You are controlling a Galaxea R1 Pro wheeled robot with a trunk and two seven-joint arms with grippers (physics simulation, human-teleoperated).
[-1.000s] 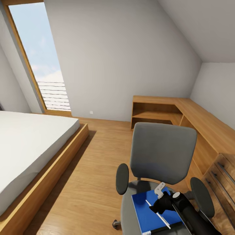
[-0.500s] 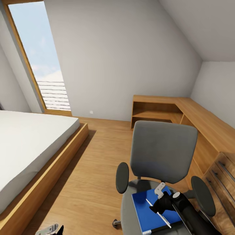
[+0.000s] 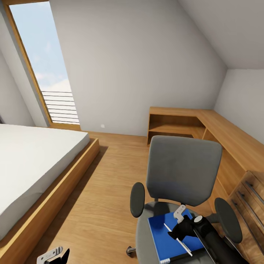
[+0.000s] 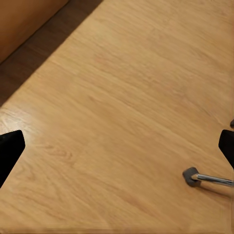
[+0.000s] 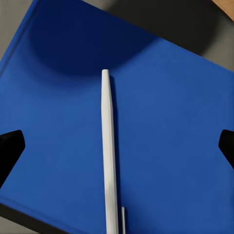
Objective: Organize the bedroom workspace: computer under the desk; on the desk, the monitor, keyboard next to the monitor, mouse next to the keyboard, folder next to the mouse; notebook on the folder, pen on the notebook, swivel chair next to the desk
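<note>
— head view, what do you have?
— i see the swivel chair (image 3: 183,176) on the wood floor (image 3: 99,190), the folder (image 3: 167,234) on its seat, the pen (image 3: 178,242) lying on top, my right pincer (image 3: 178,224) over them.
— left wrist?
— left pincer (image 4: 117,146) spread apart over floor, by a chair caster (image 4: 190,176).
— right wrist?
— right pincer (image 5: 117,146) wide apart, straddling the pen (image 5: 109,151) on the folder (image 5: 165,146).

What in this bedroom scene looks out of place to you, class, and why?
A blue folder lies on the seat of the office chair, turned askew to it, with a white pen resting loose on top. Desk things sit where a person would. The right gripper hovers open above them.
</note>
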